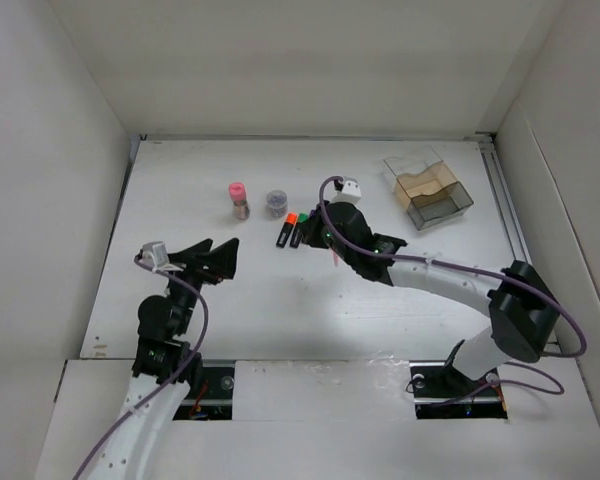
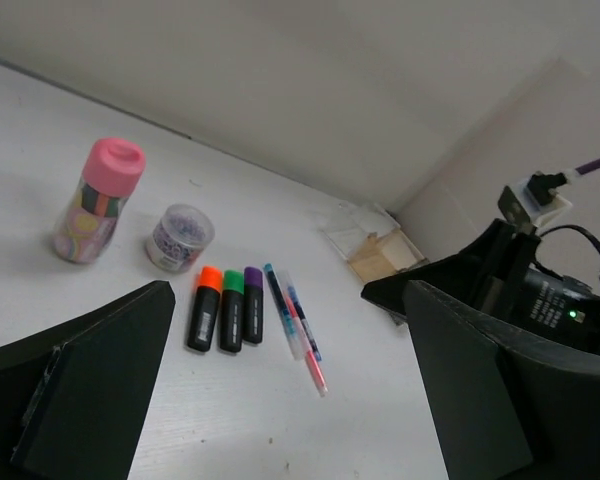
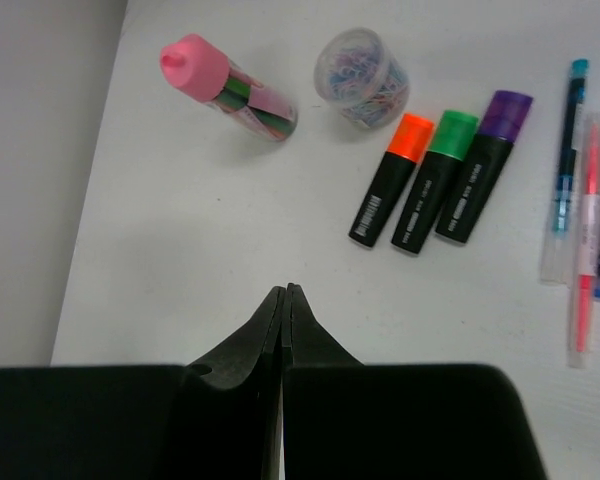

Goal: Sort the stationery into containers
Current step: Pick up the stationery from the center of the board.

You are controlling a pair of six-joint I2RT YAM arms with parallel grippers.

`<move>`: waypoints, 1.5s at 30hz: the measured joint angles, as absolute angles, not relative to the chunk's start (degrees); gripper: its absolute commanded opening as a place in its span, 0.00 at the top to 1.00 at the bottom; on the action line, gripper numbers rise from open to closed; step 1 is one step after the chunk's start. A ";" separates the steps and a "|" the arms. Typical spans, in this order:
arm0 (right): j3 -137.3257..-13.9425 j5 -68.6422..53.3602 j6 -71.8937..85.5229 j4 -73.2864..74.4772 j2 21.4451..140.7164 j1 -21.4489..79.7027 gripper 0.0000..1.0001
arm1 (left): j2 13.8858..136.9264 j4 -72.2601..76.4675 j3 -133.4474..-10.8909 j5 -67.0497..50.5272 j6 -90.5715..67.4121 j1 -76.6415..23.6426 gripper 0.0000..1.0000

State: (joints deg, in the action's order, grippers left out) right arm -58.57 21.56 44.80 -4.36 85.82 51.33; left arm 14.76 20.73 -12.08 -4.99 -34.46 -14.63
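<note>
Three black highlighters lie side by side on the white table: orange cap (image 3: 392,178), green cap (image 3: 435,180), purple cap (image 3: 485,165). They also show in the left wrist view (image 2: 230,310) and the top view (image 1: 290,233). Thin pens (image 3: 585,220) lie just right of them, blue and pink, also in the left wrist view (image 2: 298,325). The clear brownish box (image 1: 427,188) with tan dividers stands at the far right. My right gripper (image 3: 283,292) is shut and empty, held over the pens and purple highlighter (image 1: 315,240). My left gripper (image 1: 215,258) is open and empty, left of the highlighters.
A pink-capped bottle (image 1: 239,200) and a small clear jar of coloured clips (image 1: 277,203) stand behind and left of the highlighters. White walls enclose the table on the left, back and right.
</note>
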 measured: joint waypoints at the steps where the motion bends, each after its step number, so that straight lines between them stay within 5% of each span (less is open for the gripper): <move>1: -59.88 20.97 44.69 -4.27 87.13 51.31 1.00 | 11.53 19.77 -10.79 -4.01 -34.22 -14.63 0.00; 7: -76.82 16.95 43.55 -1.34 100.25 51.31 0.96 | 0.34 13.76 -7.07 4.67 -36.49 -14.59 0.00; 9: -84.99 16.56 43.20 0.54 105.75 51.37 0.74 | 0.36 11.27 -6.57 6.96 -36.49 -14.59 0.00; 10: -89.19 16.67 42.94 1.78 108.60 51.40 0.45 | 0.82 9.96 -6.57 8.21 -36.53 -14.59 0.00; 11: -93.32 16.78 42.74 2.61 111.33 51.40 0.31 | 2.04 9.37 -6.83 9.26 -36.62 -14.57 0.00; 13: -100.62 17.32 41.23 5.78 116.11 51.40 0.06 | 6.46 8.40 -7.99 10.98 -36.80 -14.57 0.00; 14: -106.10 17.52 40.80 6.74 119.72 51.40 0.01 | 9.50 7.70 -8.95 12.29 -36.99 -14.59 0.00; 22: -134.80 19.20 35.73 18.28 140.33 51.40 0.01 | 14.00 5.13 -10.61 16.10 -37.52 -16.51 0.02; 27: -135.94 19.99 34.39 20.75 145.16 51.40 0.05 | 12.97 5.15 -11.25 17.06 -37.74 -16.51 0.16; 40: -140.18 23.97 33.82 17.28 149.25 51.40 0.18 | 12.97 5.45 -11.25 16.75 -37.82 -16.51 0.20; 45: -140.55 25.76 33.08 15.90 149.29 51.40 0.54 | 12.99 6.48 -11.22 16.03 -37.91 -16.51 0.28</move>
State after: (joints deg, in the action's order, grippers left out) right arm -140.55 25.76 33.08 15.90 149.29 51.40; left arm 12.99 6.48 -11.22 16.03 -37.91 -16.51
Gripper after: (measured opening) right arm 0.565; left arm 0.746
